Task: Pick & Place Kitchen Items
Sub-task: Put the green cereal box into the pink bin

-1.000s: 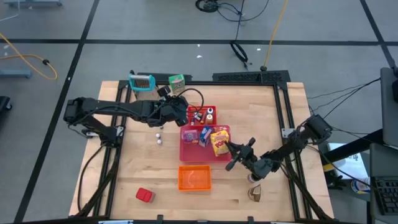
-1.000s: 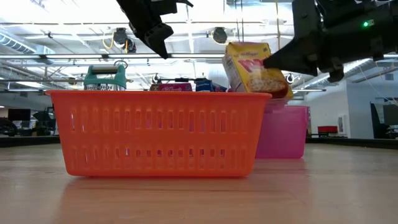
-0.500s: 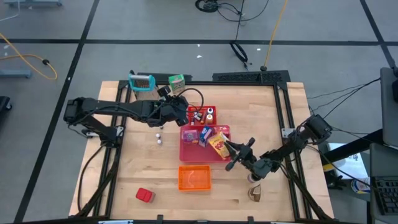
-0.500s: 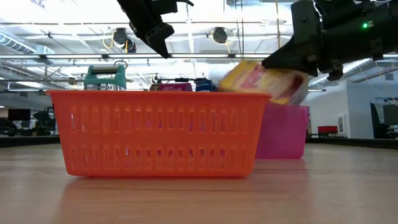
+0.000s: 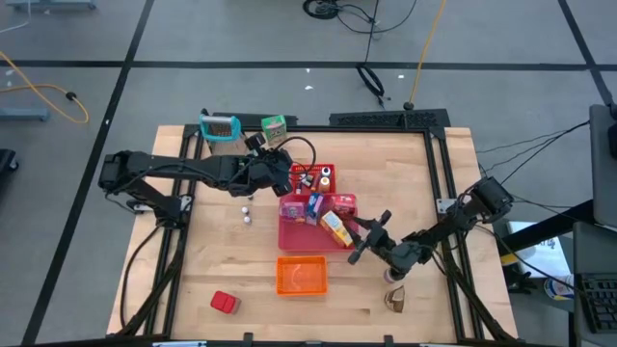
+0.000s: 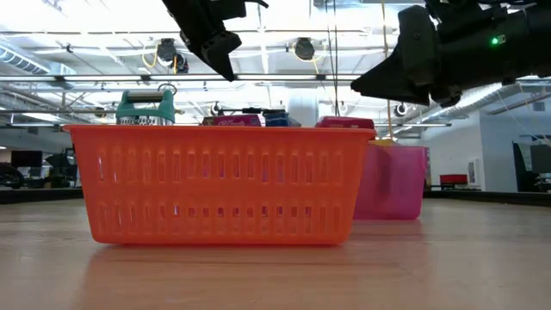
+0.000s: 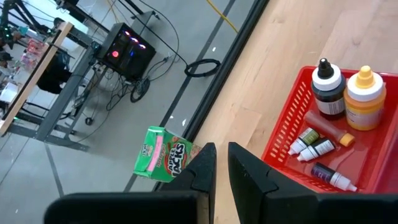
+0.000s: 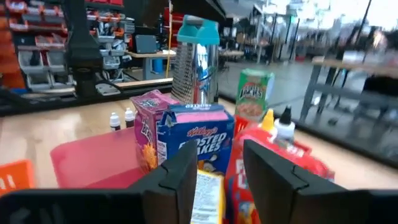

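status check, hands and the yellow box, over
Right hand open, beside pink tray. Yellow box lying flat in tray. Left hand near red basket, nothing held. Nothing in the way.

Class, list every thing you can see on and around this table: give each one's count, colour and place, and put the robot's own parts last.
Pink tray: one, table centre, holding a yellow box lying flat, a blue box and a purple box.
Red basket: one, behind the pink tray, holding small bottles.
Orange basket: one, nearer the front edge.
Green box: one, back edge.
Grater: one, metal with teal handle, back left.
Red block: one, front left.
Small jars: two, white, left of the pink tray.
Brown piece: one, front right.
Left gripper: by the red basket.
Right gripper: open, beside the yellow box.
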